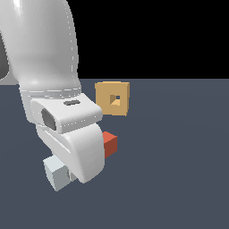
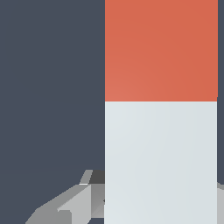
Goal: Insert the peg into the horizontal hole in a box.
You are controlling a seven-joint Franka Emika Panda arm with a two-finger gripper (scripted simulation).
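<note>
While arm (image 1: 67, 134) covers peg (image 1: 110, 143), box (image 1: 112, 98) stands apart, hole (image 1: 116, 99) unobstructed.

**Much of the peg and gripper sits out of sight**

In the exterior view, the bulky white robot arm (image 1: 67, 134) covers the middle of the long square-section bar with a pale grey-white body and red-orange end (image 1: 109, 144); only the red tip and the pale far end show on either side of the wrist. The gripper is hidden behind that same wrist, so how its jaws stand cannot be told there. The arm's upper part is cut off by the picture's top and left edges.

In the wrist view, the bar runs off the picture at both ends, and it hides one grey finger almost entirely; the other grey finger (image 2: 72, 205) shows only partly, cropped at the edge. The small tan square block (image 1: 112, 98) lies outside this view.
</note>
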